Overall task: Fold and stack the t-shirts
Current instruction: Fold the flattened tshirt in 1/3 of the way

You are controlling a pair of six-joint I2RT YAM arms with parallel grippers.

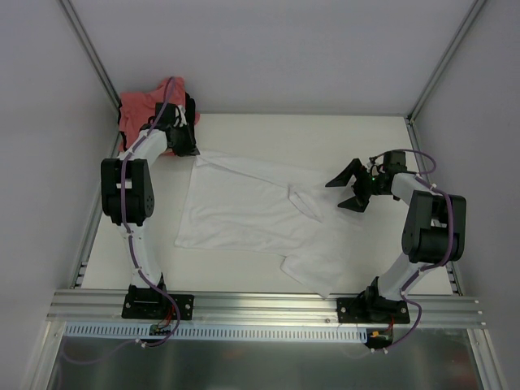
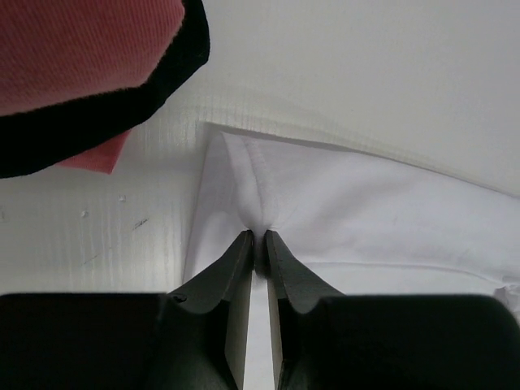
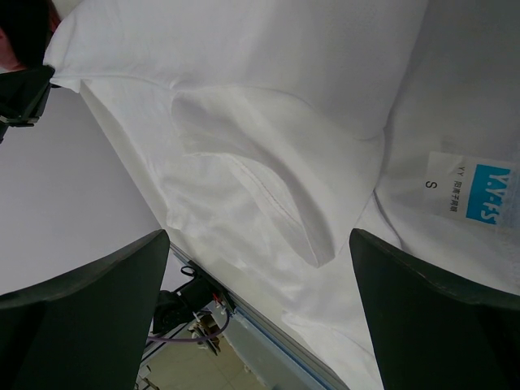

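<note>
Pink at the far left: the pink tee (image 1: 145, 104) is heaped with the black tee (image 2: 81, 134) in the table (image 1: 341, 134) corner. Just beside that heap, the left gripper (image 2: 258, 237) is pressed together on a puckered corner of the white tee (image 1: 244, 207), which is spread across the middle. At the right, the right gripper (image 1: 355, 185) is held spread wide above the cloth near the label (image 3: 471, 188), gripping nothing. Folding is judged barely begun. A 2nd hold is called for next at the right side, possibly the collar end, so that the tee can be pulled flat.
</note>
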